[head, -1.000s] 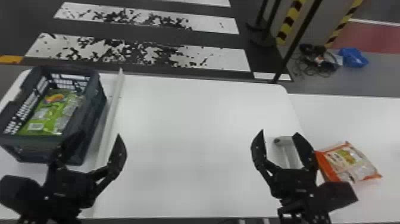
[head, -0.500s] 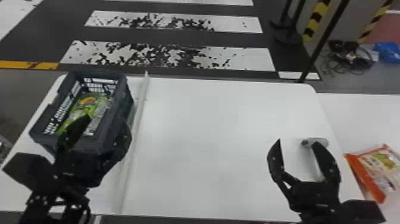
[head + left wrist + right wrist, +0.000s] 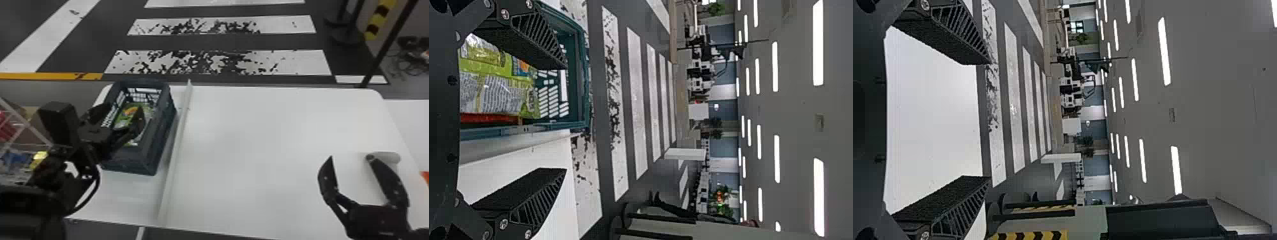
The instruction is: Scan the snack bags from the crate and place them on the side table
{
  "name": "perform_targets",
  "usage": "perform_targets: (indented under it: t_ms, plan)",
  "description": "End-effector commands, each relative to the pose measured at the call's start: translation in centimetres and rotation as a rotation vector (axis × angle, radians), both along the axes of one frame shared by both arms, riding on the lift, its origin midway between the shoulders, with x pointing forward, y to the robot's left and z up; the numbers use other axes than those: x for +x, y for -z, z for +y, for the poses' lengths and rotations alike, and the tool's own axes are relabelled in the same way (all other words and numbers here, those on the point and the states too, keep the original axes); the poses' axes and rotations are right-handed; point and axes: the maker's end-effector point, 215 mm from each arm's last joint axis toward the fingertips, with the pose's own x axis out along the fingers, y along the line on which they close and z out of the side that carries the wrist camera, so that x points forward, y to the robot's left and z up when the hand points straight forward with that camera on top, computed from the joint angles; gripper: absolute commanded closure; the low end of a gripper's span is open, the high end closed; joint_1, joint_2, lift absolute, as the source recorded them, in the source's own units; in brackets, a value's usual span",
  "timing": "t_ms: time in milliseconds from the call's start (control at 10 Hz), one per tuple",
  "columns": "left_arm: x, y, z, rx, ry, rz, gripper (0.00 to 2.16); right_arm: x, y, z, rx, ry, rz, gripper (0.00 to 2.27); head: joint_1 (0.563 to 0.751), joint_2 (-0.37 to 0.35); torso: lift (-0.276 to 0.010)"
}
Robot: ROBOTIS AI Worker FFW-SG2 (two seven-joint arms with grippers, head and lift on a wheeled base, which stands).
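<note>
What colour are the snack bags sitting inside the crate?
Mostly bright green, with silvery parts; the left wrist view shows the bags best.

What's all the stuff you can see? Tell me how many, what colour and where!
Crate: one, dark blue-green, left on the table
Snack bags: can't tell how many, mostly green, inside the crate
Table: one, white, middle
Long strip: one, white, right of the crate
Rounded thing: one, light grey, table's right part
Side table: one, white, far right
Packet: one, orange, far right
Floor stripes: several, white, behind the table
Ceiling lights: many, white, far room
Left gripper: one, black, at the crate
Right gripper: one, black, above the table's right part
</note>
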Motion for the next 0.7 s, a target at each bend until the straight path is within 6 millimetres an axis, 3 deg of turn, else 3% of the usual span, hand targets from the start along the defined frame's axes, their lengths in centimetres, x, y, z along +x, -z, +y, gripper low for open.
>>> perform_targets:
  t_ms: [0, 200, 400, 600]
  plan:
    - [2.3, -0.6, 2.9, 0.040, -0.027, 0.022, 0.14, -0.1, 0.5, 0.7, -0.006, -0.015, 0.016, 0.06, 0.695, 0.155, -0.050]
    - [4.6, -0.2, 5.2, 0.095, -0.022, 0.077, 0.14, -0.1, 0.7, 1.9, -0.011, -0.037, 0.023, 0.06, 0.695, 0.194, -0.050]
    - [6.1, 2.2, 8.2, 0.145, -0.028, 0.201, 0.13, -0.4, 1.2, 2.7, -0.015, -0.054, 0.034, 0.06, 0.695, 0.236, -0.050]
    - [7.8, 4.2, 9.3, 0.151, -0.008, 0.269, 0.13, -0.9, 1.6, 2.8, -0.014, -0.055, 0.043, 0.06, 0.695, 0.269, -0.050]
